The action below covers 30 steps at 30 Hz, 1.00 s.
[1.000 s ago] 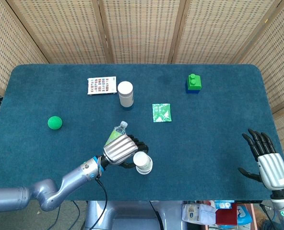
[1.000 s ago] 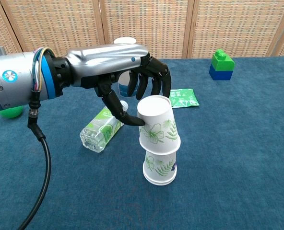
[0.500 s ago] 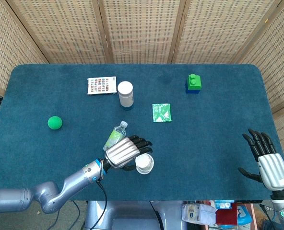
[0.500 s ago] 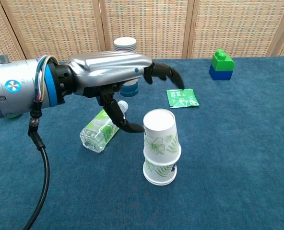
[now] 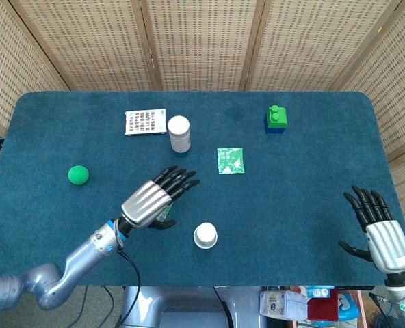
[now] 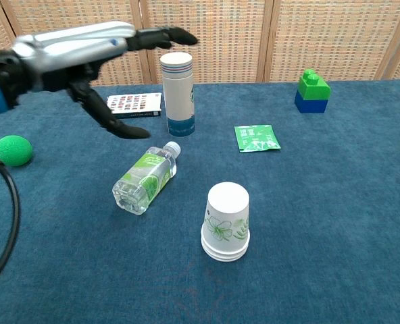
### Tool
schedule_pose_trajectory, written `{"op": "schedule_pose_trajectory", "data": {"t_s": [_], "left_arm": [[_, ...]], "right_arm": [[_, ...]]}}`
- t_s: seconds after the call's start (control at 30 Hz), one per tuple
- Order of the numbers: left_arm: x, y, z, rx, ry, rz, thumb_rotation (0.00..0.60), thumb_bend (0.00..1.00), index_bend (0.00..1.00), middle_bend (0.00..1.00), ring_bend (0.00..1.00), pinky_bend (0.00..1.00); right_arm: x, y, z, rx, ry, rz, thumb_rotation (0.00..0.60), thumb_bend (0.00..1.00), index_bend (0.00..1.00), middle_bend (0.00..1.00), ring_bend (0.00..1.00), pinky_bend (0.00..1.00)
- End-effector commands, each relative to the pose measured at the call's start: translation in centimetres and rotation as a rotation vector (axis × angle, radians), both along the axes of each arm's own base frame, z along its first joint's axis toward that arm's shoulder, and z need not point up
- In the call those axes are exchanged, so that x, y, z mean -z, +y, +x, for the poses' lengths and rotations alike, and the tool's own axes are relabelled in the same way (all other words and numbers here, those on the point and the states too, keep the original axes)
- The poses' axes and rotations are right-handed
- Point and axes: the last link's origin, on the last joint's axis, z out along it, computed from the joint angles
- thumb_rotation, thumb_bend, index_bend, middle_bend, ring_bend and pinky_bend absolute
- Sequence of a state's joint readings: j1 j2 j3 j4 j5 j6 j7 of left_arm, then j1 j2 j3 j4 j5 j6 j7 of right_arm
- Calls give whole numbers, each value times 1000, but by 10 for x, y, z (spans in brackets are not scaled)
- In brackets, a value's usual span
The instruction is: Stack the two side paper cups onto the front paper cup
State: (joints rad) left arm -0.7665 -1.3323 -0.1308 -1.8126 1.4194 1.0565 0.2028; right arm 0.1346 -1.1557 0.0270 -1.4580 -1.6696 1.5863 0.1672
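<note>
A stack of upside-down white paper cups with green leaf print (image 5: 205, 235) (image 6: 226, 221) stands near the table's front edge, nested closely together. My left hand (image 5: 152, 199) (image 6: 85, 48) hovers up and to the left of the stack, fingers spread, holding nothing. My right hand (image 5: 379, 228) is at the table's front right corner, fingers apart and empty; the chest view does not show it.
A plastic bottle (image 6: 144, 179) lies on its side left of the cups, mostly hidden under my left hand in the head view. Farther back are a white cylinder flask (image 5: 179, 134), a card (image 5: 145, 122), a green packet (image 5: 230, 160), a green-blue block (image 5: 277, 119) and a green ball (image 5: 78, 175).
My left hand let go of the upper cup, which dropped down snugly onto the stack. The hand then opened and withdrew up and to the left. The right hand barely moved.
</note>
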Motion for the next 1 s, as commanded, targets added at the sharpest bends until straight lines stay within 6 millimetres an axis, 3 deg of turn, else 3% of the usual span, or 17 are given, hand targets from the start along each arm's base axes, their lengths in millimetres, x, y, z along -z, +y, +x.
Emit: {"op": "schedule_pose_trajectory", "data": {"t_s": [0.03,0.23,0.37,0.4,0.63,1.0], "left_arm": [[-38,-5,-58,-192,-13,116,600,183,0,0,0,0],[-81,-27,-133,-421,-29,343,600,173,0,0,0,0],[-114,-63,-196,-647,-17,429,600,172,0,0,0,0],[-117,-69,-202,-669,-20,432,600,172,0,0,0,0],[-131,-92,-224,-730,-6,444,600,172,0,0,0,0],[-132,-99,-227,-697,-26,431,600,171,0,0,0,0]], "right_arm": [[-1,1,0,6,2,-5,600,0,10,0,0,0],[-3,2,-1,15,7,-16,600,0,9,0,0,0],[-3,2,-1,22,27,-29,600,0,10,0,0,0],[-3,2,0,24,29,-31,600,0,10,0,0,0],[-3,4,3,24,40,-45,600,0,10,0,0,0],[-5,5,3,37,47,-61,600,0,10,0,0,0]]}}
